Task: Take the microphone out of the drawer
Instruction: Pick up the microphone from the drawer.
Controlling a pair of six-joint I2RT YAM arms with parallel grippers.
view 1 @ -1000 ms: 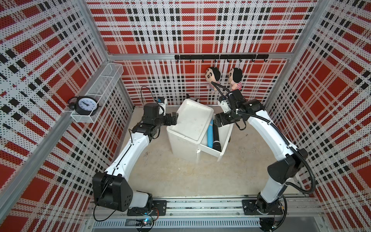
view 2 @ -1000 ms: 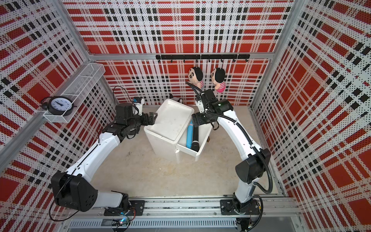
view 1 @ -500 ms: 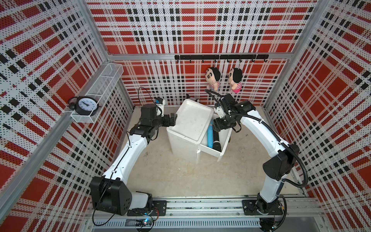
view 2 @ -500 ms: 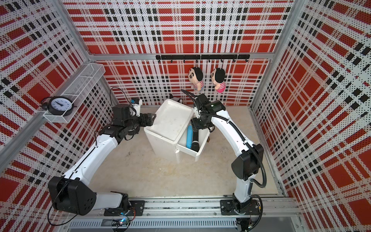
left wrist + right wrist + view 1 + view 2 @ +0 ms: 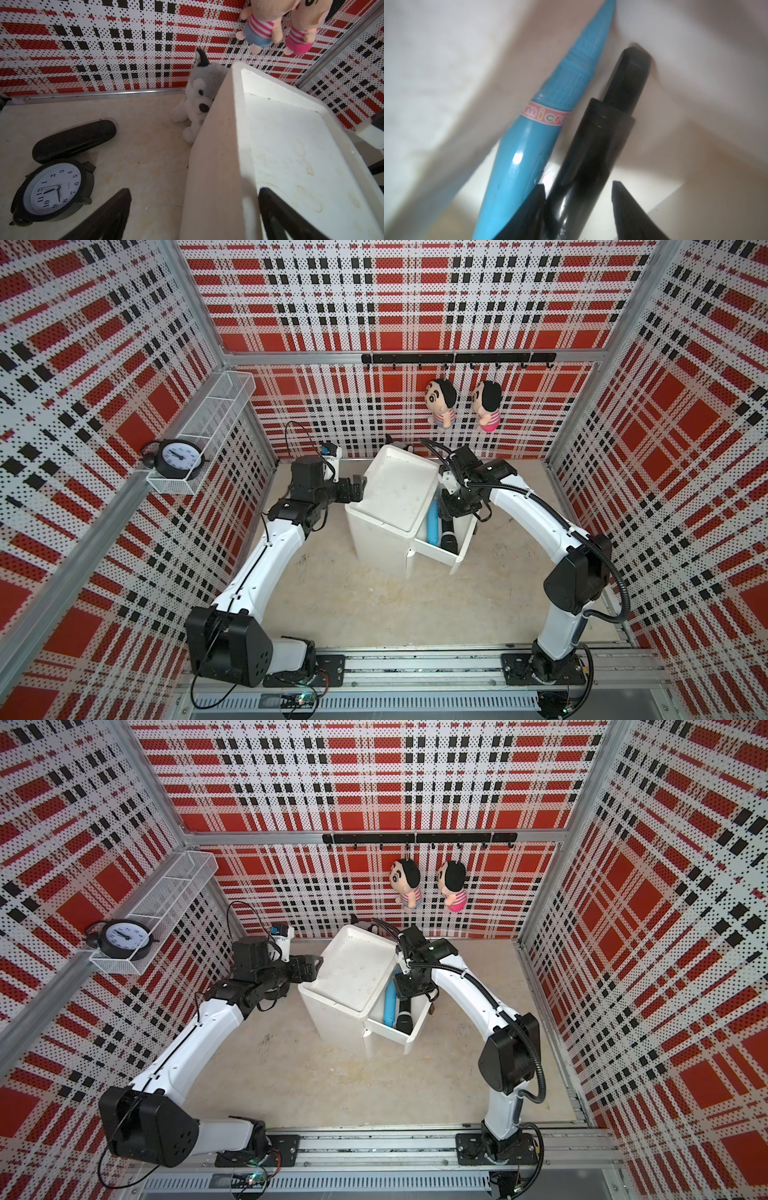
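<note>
My right tool (image 5: 577, 184) astride the glossy black cylindrical microphone (image 5: 591, 155) in the pulled-out white plastic drawer (image 5: 434, 558)

I see its matte fingers half open, flanking the barrel with slim gaps, gripping nothing. The microphone lies lengthwise just beside a tapered sky-blue plastic toy microphone (image 5: 525, 155). My left tool (image 5: 194, 189) gapes wide, empty, across the smooth white box cabinet (image 5: 218, 145) rim.
</note>
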